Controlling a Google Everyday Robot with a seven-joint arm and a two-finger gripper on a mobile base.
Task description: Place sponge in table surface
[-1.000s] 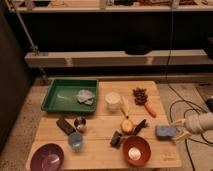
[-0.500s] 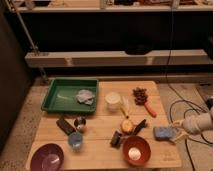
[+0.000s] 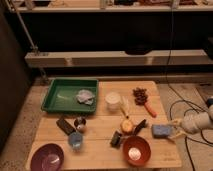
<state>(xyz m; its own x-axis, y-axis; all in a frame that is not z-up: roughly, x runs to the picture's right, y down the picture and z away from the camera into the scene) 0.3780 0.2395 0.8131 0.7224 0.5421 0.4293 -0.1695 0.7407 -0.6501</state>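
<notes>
A blue sponge (image 3: pixel 161 131) lies near the right edge of the wooden table (image 3: pixel 102 120), right of the red bowl. My gripper (image 3: pixel 174 128) comes in from the right on a white arm and sits at the sponge's right end, close to or touching it.
A green tray (image 3: pixel 56 91) with a crumpled cloth (image 3: pixel 85 96) stands at the back left. A white cup (image 3: pixel 113 100), grapes (image 3: pixel 140 94), a carrot (image 3: pixel 150 110), an orange fruit (image 3: pixel 127 126), a red bowl (image 3: pixel 136 151), a purple bowl (image 3: pixel 47 158), a blue cup (image 3: pixel 75 140) and dark items lie on the table. Cables run on the floor at right.
The arm and gripper have shifted slightly; the sponge has moved slightly left with them, still near the table's right edge.
</notes>
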